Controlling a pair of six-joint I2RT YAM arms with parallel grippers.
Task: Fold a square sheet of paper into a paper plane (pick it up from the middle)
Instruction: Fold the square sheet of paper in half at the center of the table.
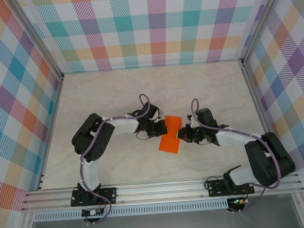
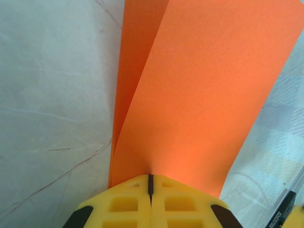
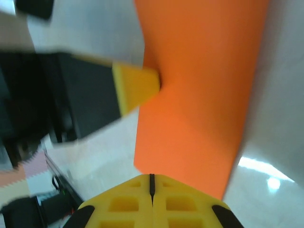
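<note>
The left gripper (image 2: 150,179) and right gripper (image 3: 152,178), both pressed together, are at opposite edges of the square sheet of paper (image 1: 170,136). It spans doubled between them, probably to steady a crease over the worktop (image 1: 115,95).

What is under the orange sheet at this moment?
The pale marbled table shows around the square sheet of paper; the patch directly beneath is covered. The left gripper presses on the sheet and the right gripper slides along its edge; whether it touches the table is unclear.
</note>
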